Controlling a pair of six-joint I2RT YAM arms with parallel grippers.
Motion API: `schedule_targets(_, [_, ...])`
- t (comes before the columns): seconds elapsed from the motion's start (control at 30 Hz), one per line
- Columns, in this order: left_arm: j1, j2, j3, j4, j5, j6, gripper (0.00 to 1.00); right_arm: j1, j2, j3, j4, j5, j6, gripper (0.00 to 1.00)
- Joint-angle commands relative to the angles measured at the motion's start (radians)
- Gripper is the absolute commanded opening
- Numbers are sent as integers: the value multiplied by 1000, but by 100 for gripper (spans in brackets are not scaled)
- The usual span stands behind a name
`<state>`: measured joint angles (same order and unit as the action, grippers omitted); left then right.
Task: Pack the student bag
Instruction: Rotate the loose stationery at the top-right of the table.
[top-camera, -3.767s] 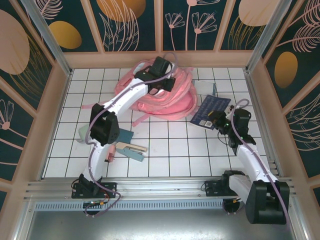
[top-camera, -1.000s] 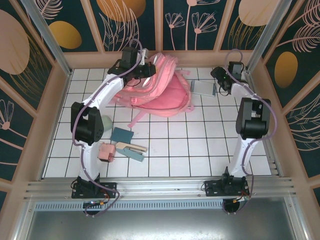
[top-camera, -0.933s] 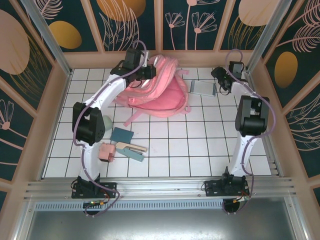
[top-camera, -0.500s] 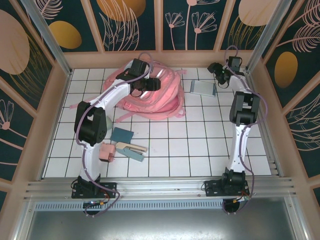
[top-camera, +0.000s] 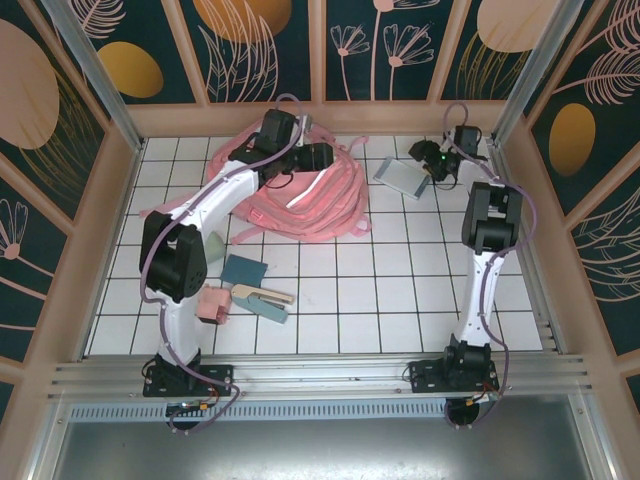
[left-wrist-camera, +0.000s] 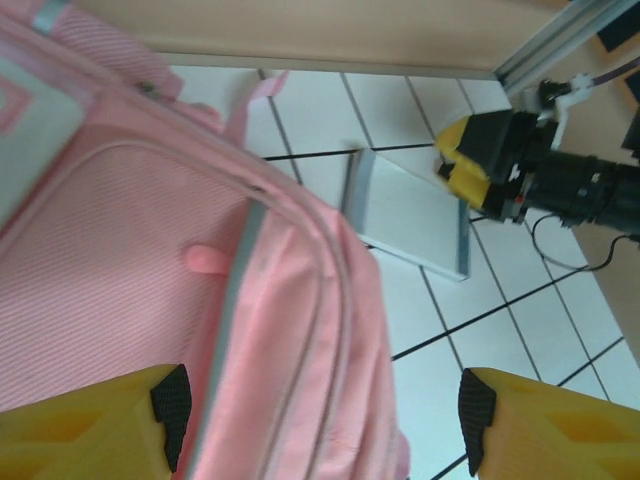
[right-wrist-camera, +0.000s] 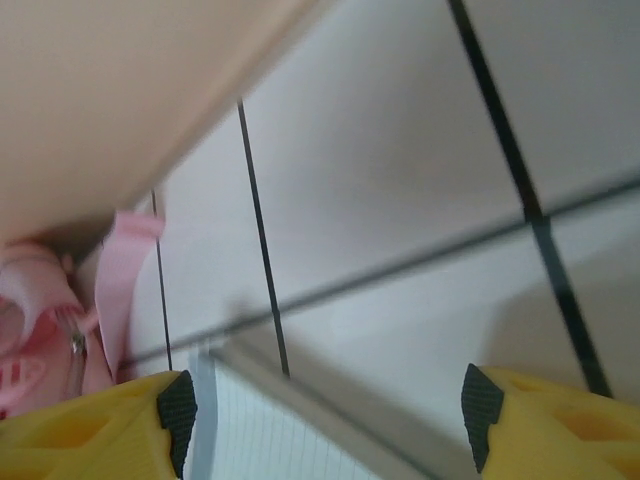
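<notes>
- On the left of the worktop (top-camera: 400, 290), a small cluster lies loose near the left arm's base: a pale green piece (top-camera: 214, 243), a teal book (top-camera: 244, 270), a pink case (top-camera: 212, 303) and a flat beige-and-teal thing (top-camera: 264, 299). None of them is in the bag.
- The left gripper (top-camera: 318, 157) hangs over the bag's right half at the back of the worktop. In the left wrist view its fingers (left-wrist-camera: 100, 430) are spread wide with nothing pinched, and pink fabric lies below them.
- The bag (top-camera: 300, 195) lies slumped at the back centre, close to the rear wall, with its straps trailing towards the left and the front. The left wrist view shows a zip line and a grey strip along its edge (left-wrist-camera: 250, 260). Whether any pocket gapes cannot be told.
- A notebook (top-camera: 400, 178) lies just right of the bag, apart from it.
- The right gripper (top-camera: 428, 160) is at the notebook's far right corner. Its fingers (right-wrist-camera: 560, 420) are spread, and the notebook's lined edge (right-wrist-camera: 280, 440) shows low between them, not clamped as far as can be seen.
- The step in hand looks like picking up the notebook while the bag waits to be opened, and the packing seems already under way.
- The next move likely calls for the right fingers to close on the notebook's edge. The left gripper would need to catch the bag's rim or zip to hold a mouth open.
</notes>
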<state>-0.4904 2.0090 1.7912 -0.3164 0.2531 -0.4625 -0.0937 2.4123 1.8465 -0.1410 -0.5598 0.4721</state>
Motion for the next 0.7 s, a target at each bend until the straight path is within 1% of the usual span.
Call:
schedule_targets(0.0, [-49,67,28,10,14,-33,73,37,-103,-204,-40,-41,18,72])
schedule_targets(0.13, [-101,161,67,66,67,-94,73,69,-218,-400,25,-13,21,70])
schedule_targets(0.2, [-107,215,112,73,71,-114,72,74,-262,-456,42,36,20,70])
schedule_targets(0.27, [-108,270,176,52,59,-108,72,67,-284,-473,48,67,25,69])
schedule_targets(0.43, [-106,420,371,-44,-26,-61,71,43,-276,-395,-4,221,18,69])
schedule_targets(0.53, [-106,493,450,-67,-25,-71,69,30,-238,-309,-50,289,13,69])
schedule_targets(0.6, [-106,524,475,-69,-19,-86,69,24,-213,-248,-93,304,-4,69])
schedule_targets(0.67, [-106,547,495,-69,-14,-91,67,23,-193,-189,-155,348,-26,68])
